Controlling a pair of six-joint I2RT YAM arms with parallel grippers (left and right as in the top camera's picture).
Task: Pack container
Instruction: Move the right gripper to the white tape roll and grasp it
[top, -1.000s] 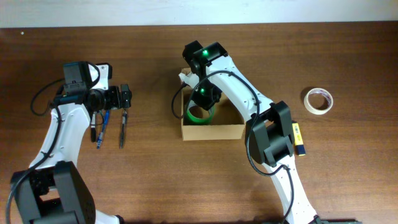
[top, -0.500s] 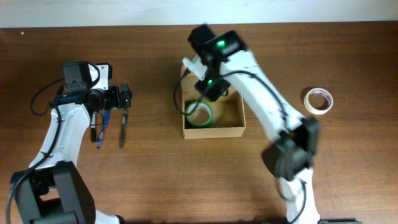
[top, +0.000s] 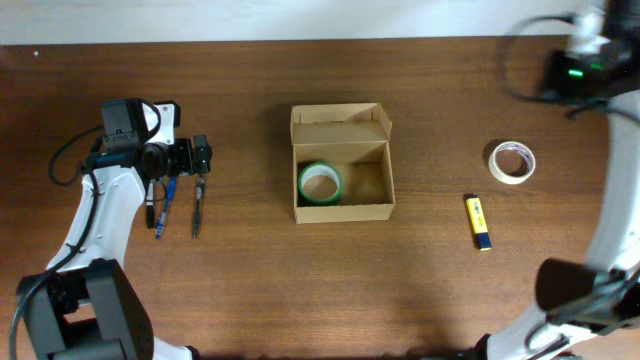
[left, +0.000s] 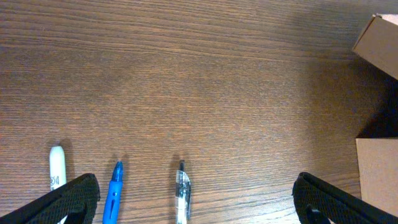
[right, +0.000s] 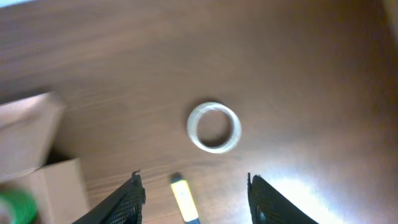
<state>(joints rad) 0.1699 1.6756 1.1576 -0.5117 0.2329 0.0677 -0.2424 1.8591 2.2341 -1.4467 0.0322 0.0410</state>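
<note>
Near the white roll (right: 214, 127), right gripper (right: 194, 186) hangs open, empty: best centre on one wall, drop straight, pinch, carry to box (top: 345, 211); left gripper (left: 196, 196) open, idle.

Bright, even light from above falls on the brown table (top: 250, 280), and shadows stay short and soft. The container (top: 340, 122) shows a dim band along its inner walls. At the top right corner of the overhead view, the right arm (top: 590, 60) smears into motion blur. The left wrist view is crisp, its wood grain sharp, with a dark shadow beside the cardboard. The right wrist view is soft throughout (the white tape roll (right: 214, 127) included), and a pale patch of glare sits on the wood at lower right.
</note>
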